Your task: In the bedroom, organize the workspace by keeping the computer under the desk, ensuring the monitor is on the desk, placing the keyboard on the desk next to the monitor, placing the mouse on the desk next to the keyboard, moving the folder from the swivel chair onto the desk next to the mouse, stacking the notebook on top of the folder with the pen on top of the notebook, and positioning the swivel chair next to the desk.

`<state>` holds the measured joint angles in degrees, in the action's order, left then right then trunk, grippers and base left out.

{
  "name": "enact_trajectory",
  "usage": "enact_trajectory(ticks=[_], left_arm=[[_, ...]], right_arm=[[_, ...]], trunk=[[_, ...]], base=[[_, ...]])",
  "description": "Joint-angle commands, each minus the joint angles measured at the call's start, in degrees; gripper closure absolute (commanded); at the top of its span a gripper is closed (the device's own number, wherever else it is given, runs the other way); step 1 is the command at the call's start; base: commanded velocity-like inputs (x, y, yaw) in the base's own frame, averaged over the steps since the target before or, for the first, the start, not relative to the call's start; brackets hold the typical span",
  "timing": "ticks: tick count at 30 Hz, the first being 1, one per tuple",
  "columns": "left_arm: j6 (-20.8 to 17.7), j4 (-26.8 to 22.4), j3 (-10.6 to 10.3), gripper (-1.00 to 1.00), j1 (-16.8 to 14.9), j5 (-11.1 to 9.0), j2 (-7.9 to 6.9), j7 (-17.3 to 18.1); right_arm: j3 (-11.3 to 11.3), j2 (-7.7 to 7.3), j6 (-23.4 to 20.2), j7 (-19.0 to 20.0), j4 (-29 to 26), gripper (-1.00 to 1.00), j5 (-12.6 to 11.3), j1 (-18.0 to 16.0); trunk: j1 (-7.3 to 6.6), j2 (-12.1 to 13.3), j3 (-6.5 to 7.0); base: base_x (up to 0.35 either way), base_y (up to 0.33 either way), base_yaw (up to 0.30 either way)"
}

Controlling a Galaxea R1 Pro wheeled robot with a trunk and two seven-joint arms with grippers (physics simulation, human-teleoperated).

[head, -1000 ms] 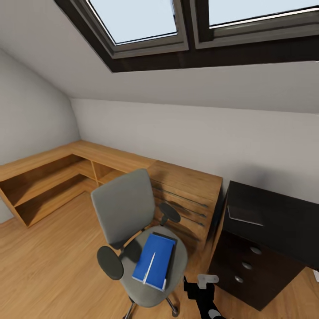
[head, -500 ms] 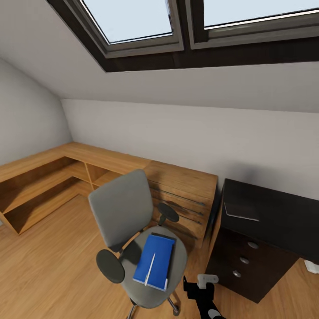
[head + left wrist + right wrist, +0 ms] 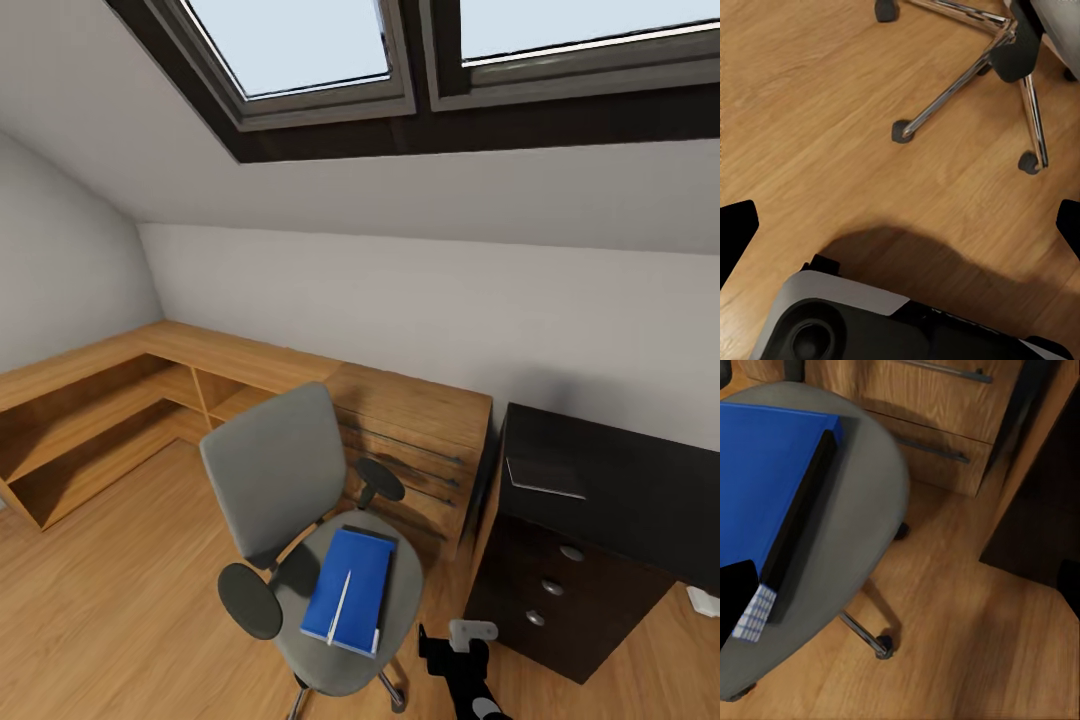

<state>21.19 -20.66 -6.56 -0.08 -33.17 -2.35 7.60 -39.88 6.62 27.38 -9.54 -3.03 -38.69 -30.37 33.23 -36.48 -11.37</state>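
We see the blue folder point(image 3: 349, 589) flat on the swivel chair point(image 3: 300, 520) seat, white pen point(image 3: 338, 606) on top. Looks thin, stiff, light, slick; we'd pinch its edge. Right gripper point(image 3: 455, 640) beside the seat; both grippers are open.

The swivel chair point(image 3: 300, 530) stands on the floor point(image 3: 110, 620) in the middle of the head view. The folder point(image 3: 350, 588) lies flat on its seat, and the pen point(image 3: 338, 606) lies on top of the folder. Behind the chair a cabinet point(image 3: 420, 450) stands against the wall, with low shelves point(image 3: 90, 420) running off to its left. Just right of the cabinet stands the desk point(image 3: 600, 520), and the notebook point(image 3: 545, 478) lies on its tabletop. A claw point(image 3: 458, 645) hangs just right of the seat.
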Motion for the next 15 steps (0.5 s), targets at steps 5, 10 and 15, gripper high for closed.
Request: enact_trajectory(ticks=[5,10,15], left_arm=[[0.17,-0.06,-0.31,-1.0,-0.01,-0.57,-0.23,0.13],[0.18,-0.08,-0.3,-1.0,-0.01,-0.51,-0.21,0.13],[0.17,-0.09,-0.29,-1.0,-0.01,-0.5,-0.26,0.13]], right_arm=[[-0.48,-0.77,-0.07,-2.83,0.7,-1.0,-0.16,-0.04],[-0.55,-1.96,-0.06,-3.82,2.99,-1.0,-0.21,-0.04],[-0.62,-2.45,-0.11,-4.02,3.99,-1.0,-0.17,0.36]], trunk=[[0.02,-0.07,-0.08],[0.02,-0.07,-0.08],[0.02,-0.07,-0.08]], base=[[0.051,0.083,0.0],[0.168,0.188,0.0],[0.221,0.193,0.0]])
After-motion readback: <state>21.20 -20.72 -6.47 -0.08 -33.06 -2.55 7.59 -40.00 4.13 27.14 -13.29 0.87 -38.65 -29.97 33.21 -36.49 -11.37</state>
